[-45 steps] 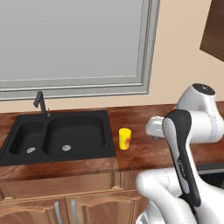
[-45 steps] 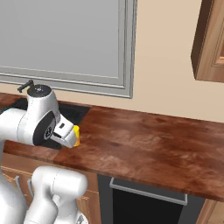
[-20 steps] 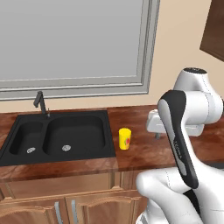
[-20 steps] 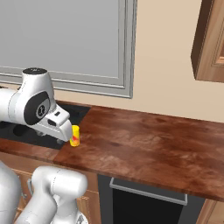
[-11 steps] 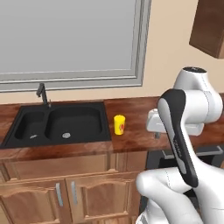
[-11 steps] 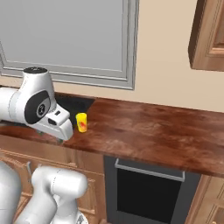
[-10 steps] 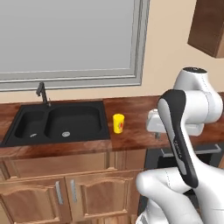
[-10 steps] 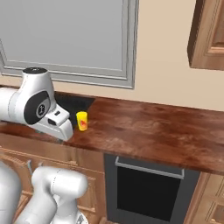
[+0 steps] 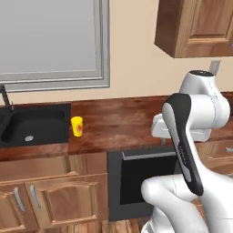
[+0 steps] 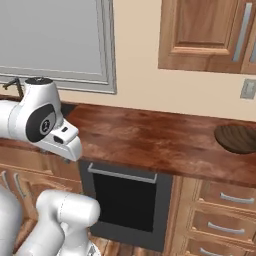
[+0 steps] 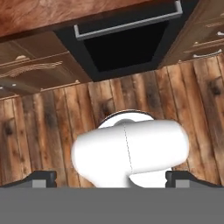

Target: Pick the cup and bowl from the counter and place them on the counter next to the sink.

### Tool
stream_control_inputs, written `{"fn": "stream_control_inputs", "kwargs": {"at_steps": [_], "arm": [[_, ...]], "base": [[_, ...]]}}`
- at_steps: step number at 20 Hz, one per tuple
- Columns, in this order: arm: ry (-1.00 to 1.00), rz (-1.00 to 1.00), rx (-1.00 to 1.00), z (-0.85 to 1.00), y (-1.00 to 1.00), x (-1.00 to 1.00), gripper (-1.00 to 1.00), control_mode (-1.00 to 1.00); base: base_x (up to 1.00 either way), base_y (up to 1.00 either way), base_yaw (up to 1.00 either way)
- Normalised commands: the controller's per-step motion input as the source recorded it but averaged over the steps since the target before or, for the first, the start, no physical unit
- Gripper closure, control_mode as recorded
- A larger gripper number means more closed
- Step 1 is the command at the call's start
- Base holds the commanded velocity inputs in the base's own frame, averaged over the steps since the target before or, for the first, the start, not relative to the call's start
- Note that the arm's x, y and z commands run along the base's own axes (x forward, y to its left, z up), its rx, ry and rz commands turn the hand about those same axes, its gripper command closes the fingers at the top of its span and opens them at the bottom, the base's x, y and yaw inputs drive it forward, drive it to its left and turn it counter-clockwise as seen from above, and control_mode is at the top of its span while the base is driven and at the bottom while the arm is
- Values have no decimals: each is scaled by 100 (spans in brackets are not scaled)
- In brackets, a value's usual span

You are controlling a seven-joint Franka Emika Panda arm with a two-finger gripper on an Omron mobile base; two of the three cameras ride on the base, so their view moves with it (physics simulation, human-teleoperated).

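Meanwhile, driving to the right along a reddish-brown counter point(image 9: 118, 120) stretching across mid-frame in both base views. At left of the left base view, a yellow cup point(image 9: 77, 126) upright on the wood just beside the right rim of the black sink point(image 9: 34, 127), near the counter's front edge. At far right of the right base view, a dark brown bowl point(image 10: 238, 138) resting on the counter, cut off by the frame edge and well apart from the cup. Between the two, a long bare run of countertop above a black oven front point(image 10: 125, 200). Pale window point(image 9: 50, 41) at upper left, wooden wall cabinet point(image 9: 195, 25) at upper right. In the hand view, gripper point(image 11: 111, 178) aimed down at plank flooring point(image 11: 48, 127), finger tips point(image 11: 41, 177) standing wide apart at the lower corners with nothing between them; oven front and cabinet doors along the top of that frame.
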Motion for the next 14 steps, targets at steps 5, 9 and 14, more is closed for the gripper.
{"fn": "stream_control_inputs", "kwargs": {"at_steps": [5,9,14], "arm": [[0,0,0,0,0,0,-100,100],[0,0,0,0,0,0,-100,100],[0,0,0,0,0,0,-100,100]], "base": [[-45,-100,-7],[-9,-100,0],[0,-100,0]]}}
